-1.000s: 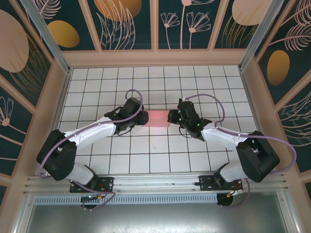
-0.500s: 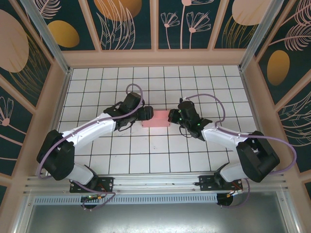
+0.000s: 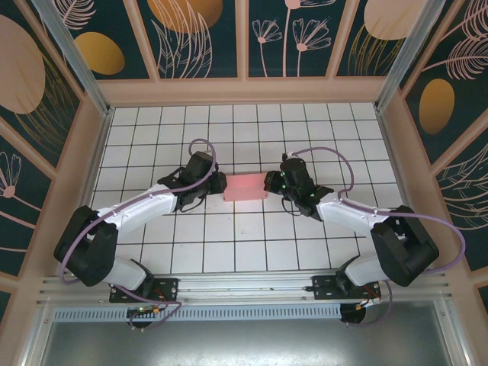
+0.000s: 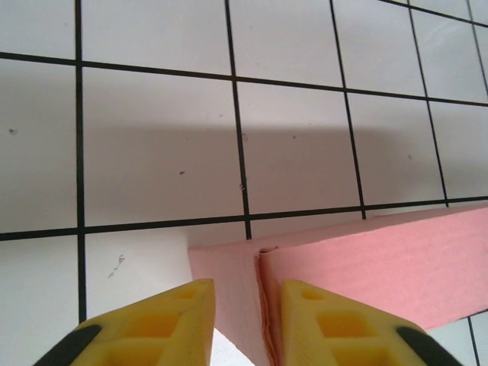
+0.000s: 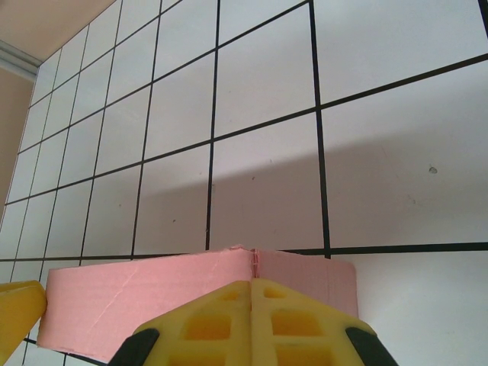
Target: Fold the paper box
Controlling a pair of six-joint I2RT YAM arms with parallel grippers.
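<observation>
The paper box [image 3: 244, 187] is a small salmon-pink rectangle at the middle of the tiled floor, spanning between both grippers. My left gripper [image 3: 222, 185] is at its left end. In the left wrist view the yellow fingers [image 4: 187, 320] stand a little apart, straddling a vertical seam of layered card on the paper box [image 4: 366, 267] without pinching it. My right gripper [image 3: 268, 183] is at the right end. Its jaws [image 5: 252, 284] are pressed together, and the seam of the paper box [image 5: 137, 297] runs down into their tips. A shadow lies on the tiles behind the box.
White tiles with black grid lines [image 3: 244, 137] surround the box on all sides. Tan walls [image 3: 244, 90] frame the floor at the back and both sides. A metal rail [image 3: 244, 286] with the arm bases runs along the near edge.
The left jaws widened, then narrowed again around the box's left end, and the left wrist drew back slightly to the left. The right gripper stayed shut at the right end.
</observation>
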